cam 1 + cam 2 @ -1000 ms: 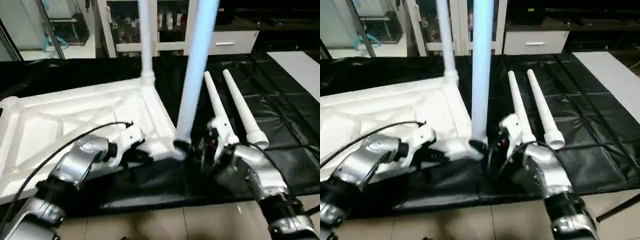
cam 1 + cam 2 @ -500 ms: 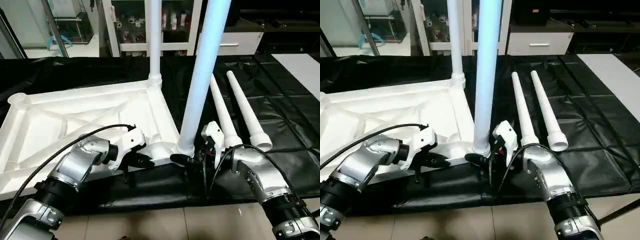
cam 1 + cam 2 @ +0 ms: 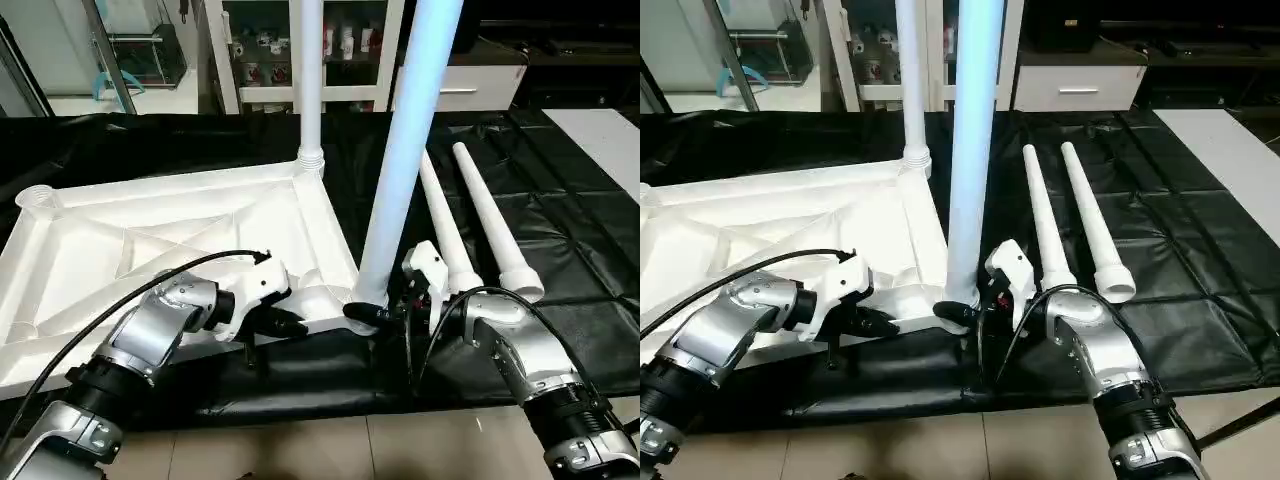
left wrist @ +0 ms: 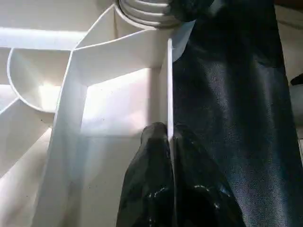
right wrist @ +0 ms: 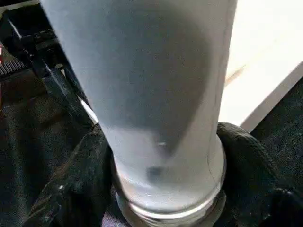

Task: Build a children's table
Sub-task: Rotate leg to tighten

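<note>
Black padded sheeting covers the desk (image 3: 560, 200), with tiled floor at its near edge and shelving and a white drawer unit along the far wall. On it lies the tabletop (image 3: 150, 240), ribbed underside up, taking up the left half of the desk. 1 fitted leg (image 3: 310, 80) stands upright in its far right corner socket, and a second leg (image 3: 400, 150) stands upright at the near right corner. 2 spare legs (image 3: 470, 215) lie side by side just to the right, wide ends toward the near edge. The left end effector (image 4: 168, 142) is pressed together on the thin near rim of the tabletop, pinching that wall and steadying the piece. The right end effector (image 5: 165, 189) wraps the second leg at its base collar, 1 finger on each side; it looks closed around the tube, though how firmly cannot be told. By the look of them, the parts are hollow moulded plastic: light, stiff, and smooth enough to slip under a weak pinch. A long leg held low will want to lever sideways, so the collar just above the socket seems the sound place to hold while pressing or twisting it home. The tabletop is probably best gripped by a rim or rib, as its flat panels offer nothing to pinch.
</note>
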